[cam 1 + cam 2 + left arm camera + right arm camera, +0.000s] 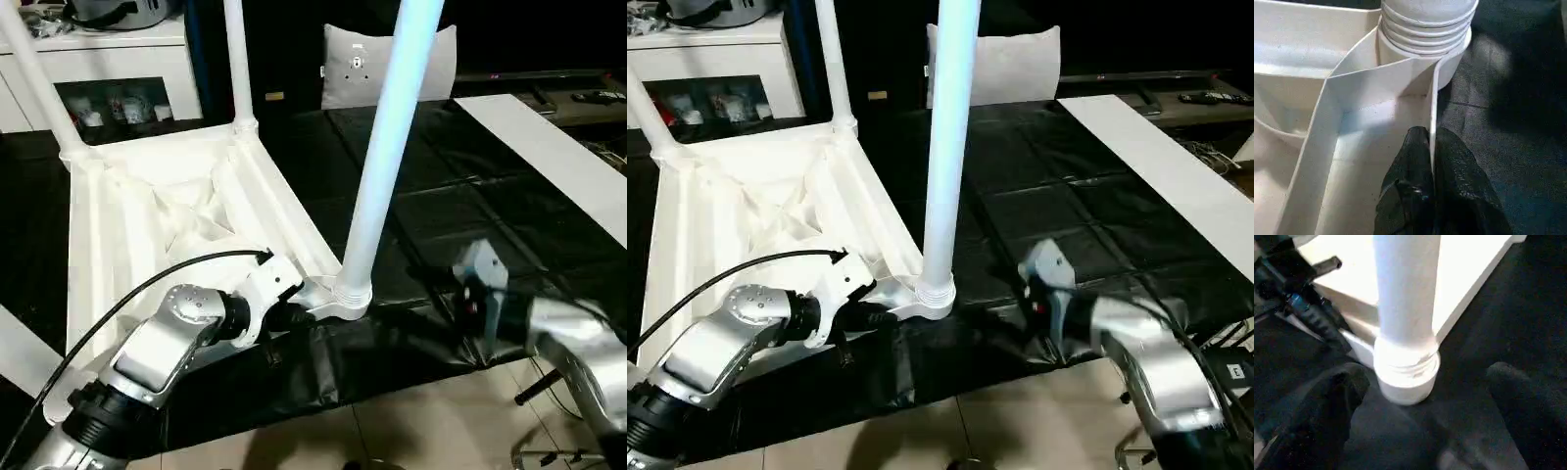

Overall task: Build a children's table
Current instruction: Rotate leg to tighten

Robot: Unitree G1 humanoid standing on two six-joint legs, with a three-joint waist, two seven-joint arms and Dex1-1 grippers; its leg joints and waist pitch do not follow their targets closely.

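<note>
1. The upturned rectangular plastic tabletop is plain white.
2. The long tapered cylindrical leg at its near corner is white with a pale blue tint higher up.
3. The crinkled plastic sheet beneath is glossy black.
4. The flat board strip is white.
5. The pillow-like bag is grey-white.
6. The forearms are silver.
7. The left gripper fingers are black.

The upright leg runs off the top edge, its upper end cut off.
</note>
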